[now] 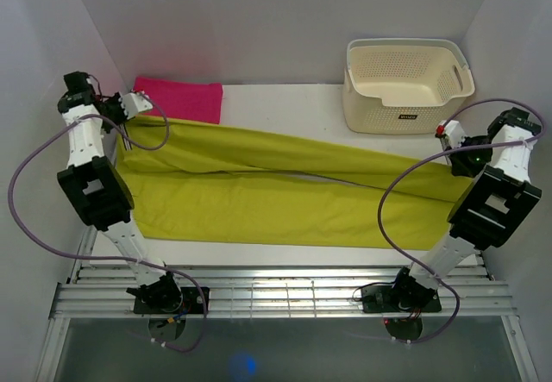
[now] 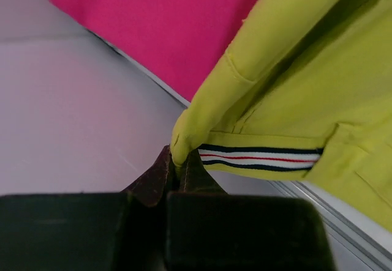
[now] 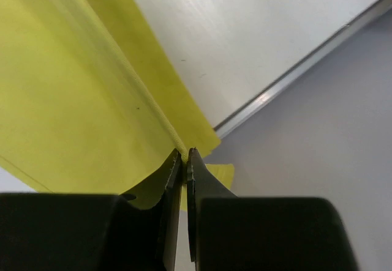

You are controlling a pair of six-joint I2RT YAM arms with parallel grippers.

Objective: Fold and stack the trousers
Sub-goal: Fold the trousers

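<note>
Between the left end effector (image 1: 129,123) and the right end effector (image 1: 450,140), matte lime trousers (image 1: 259,184) lie long across the white surface (image 1: 285,106). Left wrist: closed tips clamp the soft, stripe-trimmed waistband corner. Right wrist: ridged tips pinch a thin hem edge.

Waist end of trousers (image 1: 259,184): was partly hidden behind left arm (image 1: 93,184) from above.
Cuff end: was covered by right arm (image 1: 492,201).
Top of pink cloth (image 2: 165,26): was blurred, cut off by wrist view's edge.
Label on basket (image 1: 405,84): was too small to read.
</note>
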